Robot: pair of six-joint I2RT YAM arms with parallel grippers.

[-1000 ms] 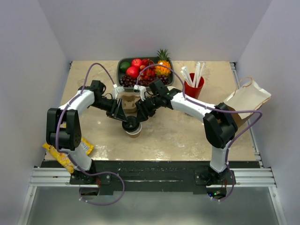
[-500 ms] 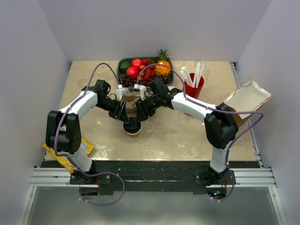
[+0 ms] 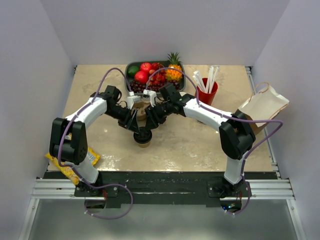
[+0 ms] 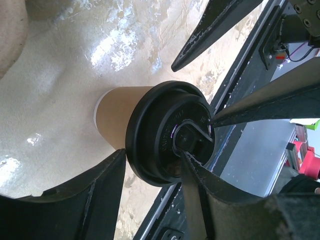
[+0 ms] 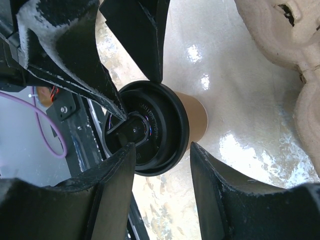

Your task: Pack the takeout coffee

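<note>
While left gripper (image 4: pixel 152 155) and right gripper (image 5: pixel 162 146) are set part-open astride the lid (image 4: pixel 160 120) (clamping cannot be told), takeout coffee (image 3: pixel 143 137) can be tipped by uneven pull.

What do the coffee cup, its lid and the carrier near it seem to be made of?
Cup: apparently paper, with a plain matte brown wall. Lid: black plastic, with a slight sheen and embossed lettering. Carrier: probably moulded pulp, with a rough, fibrous tan surface.
</note>
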